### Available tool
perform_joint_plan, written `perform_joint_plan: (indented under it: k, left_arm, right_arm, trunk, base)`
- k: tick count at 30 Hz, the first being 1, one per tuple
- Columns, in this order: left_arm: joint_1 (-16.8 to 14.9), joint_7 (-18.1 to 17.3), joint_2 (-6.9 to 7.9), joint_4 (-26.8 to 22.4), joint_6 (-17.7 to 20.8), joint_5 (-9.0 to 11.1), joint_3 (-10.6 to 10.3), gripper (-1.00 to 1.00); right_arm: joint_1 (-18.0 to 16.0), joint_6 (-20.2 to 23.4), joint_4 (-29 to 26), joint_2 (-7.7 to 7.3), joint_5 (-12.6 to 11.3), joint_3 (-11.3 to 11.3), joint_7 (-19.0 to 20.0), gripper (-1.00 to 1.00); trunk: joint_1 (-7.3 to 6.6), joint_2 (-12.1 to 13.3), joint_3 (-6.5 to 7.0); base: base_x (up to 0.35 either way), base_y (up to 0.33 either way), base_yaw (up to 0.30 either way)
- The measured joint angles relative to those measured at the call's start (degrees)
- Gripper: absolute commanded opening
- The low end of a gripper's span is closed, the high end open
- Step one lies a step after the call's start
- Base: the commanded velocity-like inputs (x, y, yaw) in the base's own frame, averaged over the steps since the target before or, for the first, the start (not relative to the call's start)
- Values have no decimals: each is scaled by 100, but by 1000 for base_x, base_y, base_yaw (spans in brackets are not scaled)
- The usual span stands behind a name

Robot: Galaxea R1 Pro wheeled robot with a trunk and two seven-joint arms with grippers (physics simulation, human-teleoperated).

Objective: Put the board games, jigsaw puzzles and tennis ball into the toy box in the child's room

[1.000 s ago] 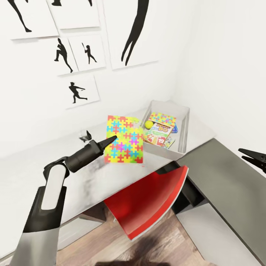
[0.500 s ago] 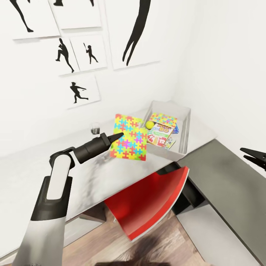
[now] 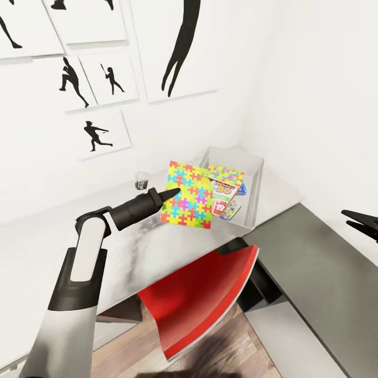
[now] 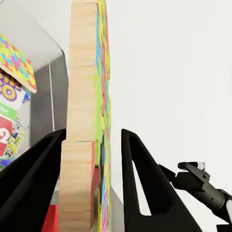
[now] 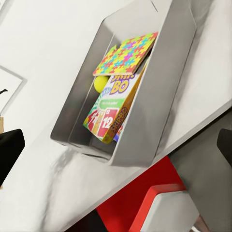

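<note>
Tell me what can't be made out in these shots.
- Ball: hidden in the head view behind the held puzzle; half covered by the box's puzzle in the right wrist view.
- Right pincer: cut off by the head view's edge.
- Blue game: mostly buried under the top game.

A child's bedroom at home: black silhouette sports pictures (image 3: 94,135) hang above a pale desk (image 3: 42,247) bearing a bin of toys (image 3: 254,194), red chair (image 3: 205,299) beneath.
</note>
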Motion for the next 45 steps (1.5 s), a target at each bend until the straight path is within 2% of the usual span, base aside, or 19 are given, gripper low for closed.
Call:
perform_joint_plan:
  k: [10, 27, 38, 45]
  left_arm:
    - [-24, 20, -48, -2, -24, 1, -158, -100]
    - [-152, 70, -110, -2, -27, 15, -198, -100]
    - [-138, 94, -116, -4, -37, 9, -206, -100]
    - [-130, 96, -117, -2, -38, 9, -205, -100]
  right_arm:
    - [0, 9, 3, 0, 0, 0, -2, 100]
    - [-5, 72, -1, -8, -3, 1, -4, 100]
    - [-33, 73, 1, -8, -3, 3, -6, 100]
    - [-34, 72, 3, -3, -3, 1, -5, 100]
  trunk:
    - [0, 0, 2]
    - [0, 0, 3]
    - [-1, 0, 3]
    - [0, 0, 3]
  base:
    - [13, -19, 0]
    - [1, -1, 4]
    - [96, -64, 236]
    - [56, -37, 104]
